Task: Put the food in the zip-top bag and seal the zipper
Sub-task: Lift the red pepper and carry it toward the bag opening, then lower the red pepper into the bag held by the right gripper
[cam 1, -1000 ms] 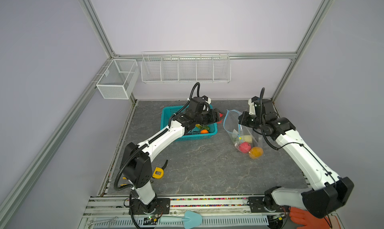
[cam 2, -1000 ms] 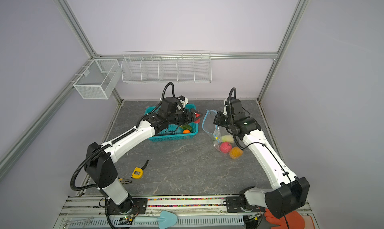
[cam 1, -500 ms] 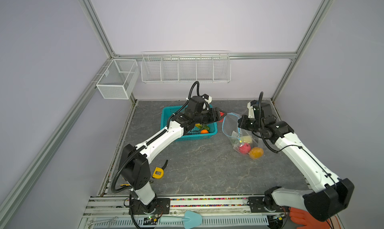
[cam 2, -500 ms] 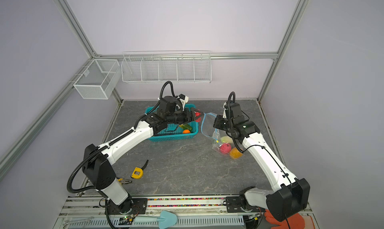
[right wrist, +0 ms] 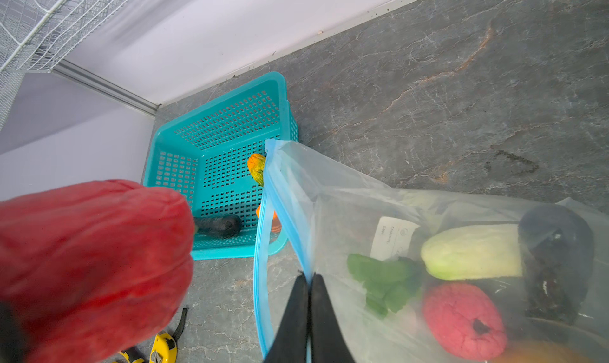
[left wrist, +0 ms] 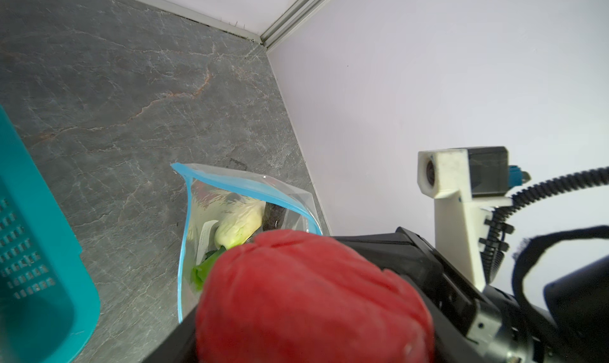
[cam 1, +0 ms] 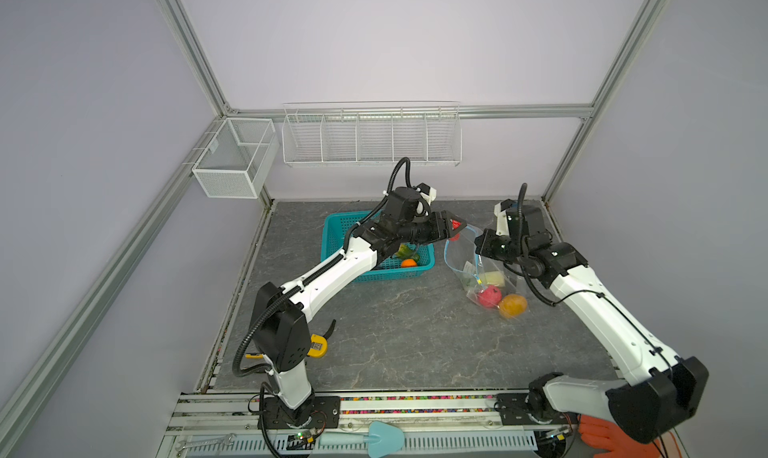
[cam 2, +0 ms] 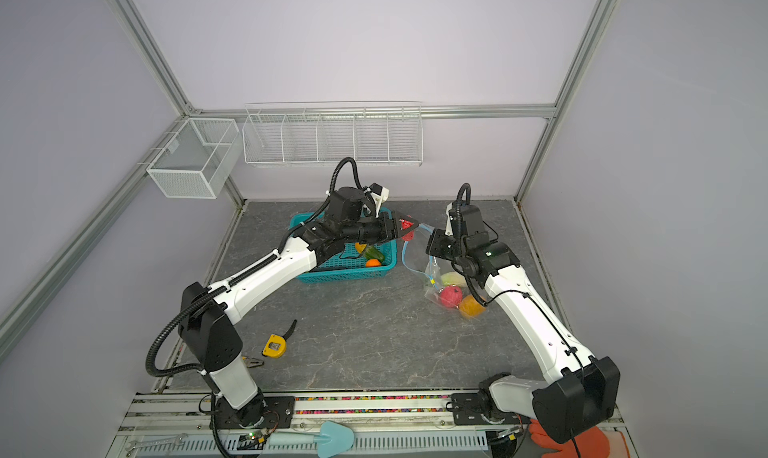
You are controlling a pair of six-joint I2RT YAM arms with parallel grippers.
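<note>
Two claws were recorded over the grey table [cam 1: 415, 343].

Left claw [cam 1: 456, 229]: clamped on a red piece [left wrist: 313, 295] of food, which was held off the table just beside the open mouth of the zip-top bag [right wrist: 362, 206].

Right claw [right wrist: 308, 280]: fingers pressed together on the bag's mouth edge at the light-blue zipper [right wrist: 257, 279], by which the mouth was held raised and parted.

Bag: placed on the right half of the table, nearer the back edge, with its lower end resting on the surface. Contents seen through the plastic were a pale piece [right wrist: 471, 252], a pink piece [right wrist: 461, 318], an orange piece [cam 1: 512, 305], a dark piece [right wrist: 557, 242] and a green leafy piece [right wrist: 382, 279].

Teal basket [cam 1: 330, 235]: set near the middle of the back edge, just beside the bag on the side toward the left edge. A small orange fruit [cam 1: 409, 263], a yellow-green piece [cam 1: 404, 251] and a dark elongated piece [right wrist: 219, 225] were noted inside.

Yellow tape measure [cam 2: 275, 345]: found near the front left corner, well apart from the rest.
</note>
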